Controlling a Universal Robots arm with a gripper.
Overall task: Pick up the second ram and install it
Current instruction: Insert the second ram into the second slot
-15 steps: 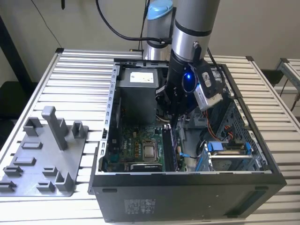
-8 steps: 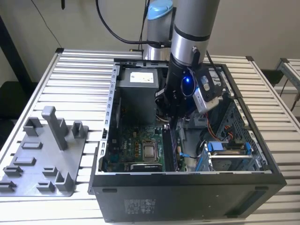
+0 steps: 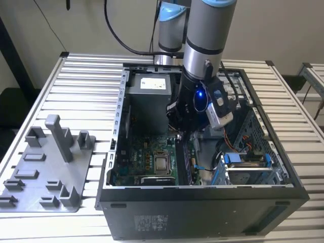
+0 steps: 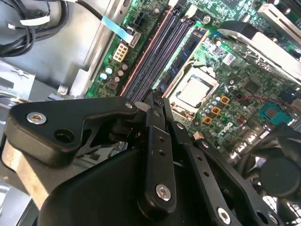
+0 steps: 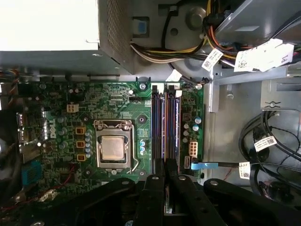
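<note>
Fingers (image 4: 158, 113) pressed together over the memory slots (image 5: 165, 122), processor (image 5: 113, 148) beside, open case floor (image 5: 230, 141) opposite

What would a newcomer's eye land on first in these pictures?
First comes the robot arm reaching down into an open black computer case on the slatted table. Inside the case, the green motherboard with its silver processor stands out. The gripper sits right at the long memory slots beside the processor.
</note>
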